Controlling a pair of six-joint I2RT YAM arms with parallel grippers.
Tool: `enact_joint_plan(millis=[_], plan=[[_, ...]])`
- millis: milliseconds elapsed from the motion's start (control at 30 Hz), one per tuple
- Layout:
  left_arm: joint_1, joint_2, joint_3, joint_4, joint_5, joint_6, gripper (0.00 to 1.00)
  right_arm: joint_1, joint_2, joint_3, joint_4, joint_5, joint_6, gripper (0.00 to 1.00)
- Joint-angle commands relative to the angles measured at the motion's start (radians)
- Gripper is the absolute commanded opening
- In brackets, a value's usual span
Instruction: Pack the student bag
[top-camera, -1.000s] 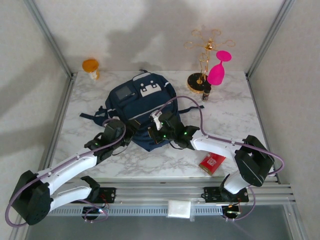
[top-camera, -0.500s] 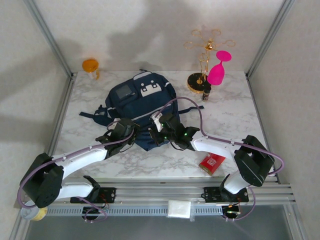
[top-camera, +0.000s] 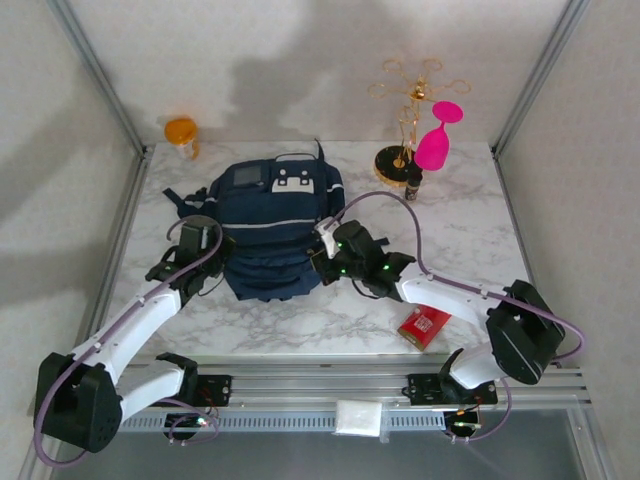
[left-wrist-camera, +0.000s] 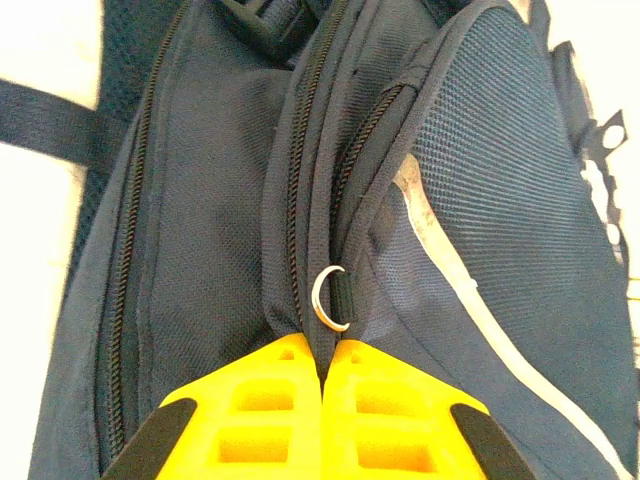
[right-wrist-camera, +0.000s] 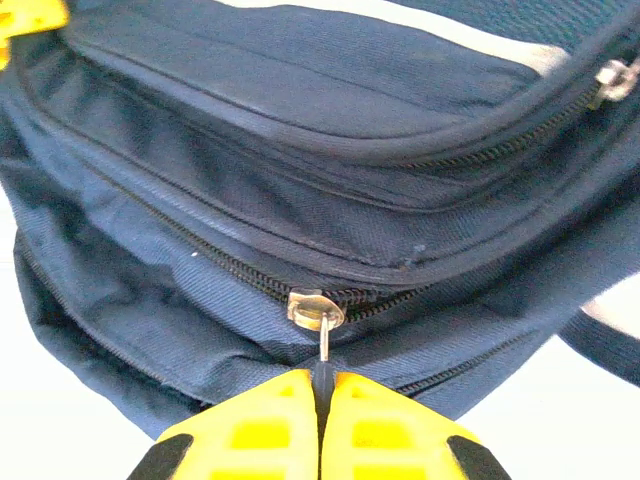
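The student bag (top-camera: 272, 215), navy with white trim, lies flat in the middle of the table. My left gripper (top-camera: 222, 266) is at its near left side. In the left wrist view that gripper (left-wrist-camera: 324, 365) is shut on a fold of bag fabric just below a small metal ring (left-wrist-camera: 330, 298), between two zip lines. My right gripper (top-camera: 318, 262) is at the bag's near right corner. In the right wrist view it (right-wrist-camera: 320, 385) is shut on the pull tab of a zip slider (right-wrist-camera: 315, 308); the zip looks closed on both sides of the slider.
An orange cup (top-camera: 181, 133) stands at the back left. A gold jewellery stand (top-camera: 408, 110), a pink glass (top-camera: 436, 140) and a small dark bottle (top-camera: 413, 184) stand at the back right. A red packet (top-camera: 425, 326) lies near the front edge on the right.
My left gripper has shut on the bag's fabric and swung left. The bag has turned and now lies squarer, stretched between both grippers. The right gripper has kept its hold.
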Motion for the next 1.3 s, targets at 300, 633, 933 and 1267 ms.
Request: enact_joint_plan(millis=[300,633,933,1267], plan=[[-0.176,-0.287,-0.155,0.049,-0.081,-0.307,0.56,0.114,0.121,0.108,0.108,-0.047,0.07,0.0],[-0.442,-0.081,-0.097,0.171,-0.205,-0.538,0.54,0.117,0.108,0.072,0.146,-0.028,0.06,0.0],[-0.506,0.076,-0.061,0.205,-0.41,-0.63,0.18,0.116,0.107,0.069,0.088,0.05,0.044,0.0],[-0.345,-0.01,-0.077,0.002,-0.472,-0.465,0.0,0.042,-0.002,-0.02,-0.005,0.21,0.007,0.0]])
